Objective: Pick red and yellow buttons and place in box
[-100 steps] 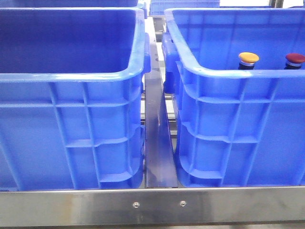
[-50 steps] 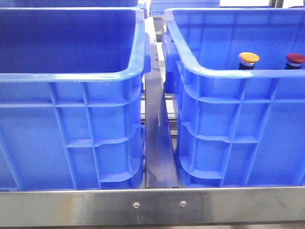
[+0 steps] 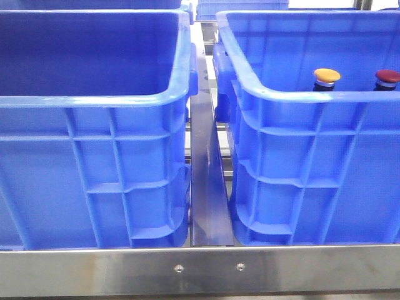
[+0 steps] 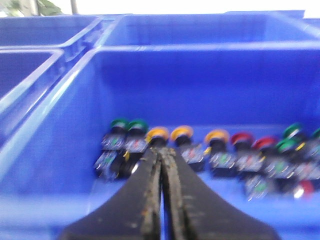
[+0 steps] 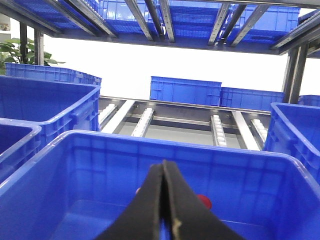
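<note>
The left gripper (image 4: pixel 161 152), fingers pressed together and empty, points straight at a yellow button (image 4: pixel 158 134) standing cap-up just beyond its tips (red button (image 4: pixel 242 139) sits further along the row).

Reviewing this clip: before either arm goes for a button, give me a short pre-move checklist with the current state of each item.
1. Yellow button visible in the right bin: ok.
2. Red button visible beside it, caps apart: ok.
3. Left gripper free of any load: ok; its fingers are closed together, nothing between them.
4. Right gripper free of any load: ok; closed, nothing held.
5. Grippers opened for a grasp: not ok; both need to open first.
6. Left bin ready to receive: cannot tell; its floor is hidden in the front view.
</note>
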`<act>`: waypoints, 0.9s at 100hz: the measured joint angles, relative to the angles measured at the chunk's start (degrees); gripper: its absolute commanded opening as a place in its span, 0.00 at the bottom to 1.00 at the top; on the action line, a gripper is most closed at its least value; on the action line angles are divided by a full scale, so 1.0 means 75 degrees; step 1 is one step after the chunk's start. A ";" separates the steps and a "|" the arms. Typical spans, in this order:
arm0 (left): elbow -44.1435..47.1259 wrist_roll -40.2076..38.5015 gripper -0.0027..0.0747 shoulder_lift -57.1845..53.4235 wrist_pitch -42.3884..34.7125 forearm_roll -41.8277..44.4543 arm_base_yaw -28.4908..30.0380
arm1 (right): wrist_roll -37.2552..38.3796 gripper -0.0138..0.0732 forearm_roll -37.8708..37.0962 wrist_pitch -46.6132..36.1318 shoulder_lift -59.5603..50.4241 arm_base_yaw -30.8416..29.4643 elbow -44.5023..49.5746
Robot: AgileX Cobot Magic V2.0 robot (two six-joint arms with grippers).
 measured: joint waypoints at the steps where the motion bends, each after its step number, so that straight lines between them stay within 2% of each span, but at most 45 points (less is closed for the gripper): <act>1: 0.0054 0.0031 0.01 -0.0057 -0.0021 -0.0019 0.0000 | 0.0000 0.05 0.0000 0.0000 0.0000 0.0000 0.0000; 6: 0.0362 0.0104 0.01 -0.0280 -0.0121 -0.0101 0.0034 | 0.0000 0.05 0.0000 0.0000 0.0000 0.0000 0.0000; 31: 0.0363 0.0104 0.01 -0.0524 0.0882 -0.0175 0.0045 | 0.0000 0.05 0.0000 -0.0006 0.0000 0.0000 0.0013; 90: 0.0363 0.0104 0.01 -0.0524 0.0949 -0.0175 0.0045 | 0.0000 0.05 0.0005 -0.0006 0.0000 0.0000 0.0013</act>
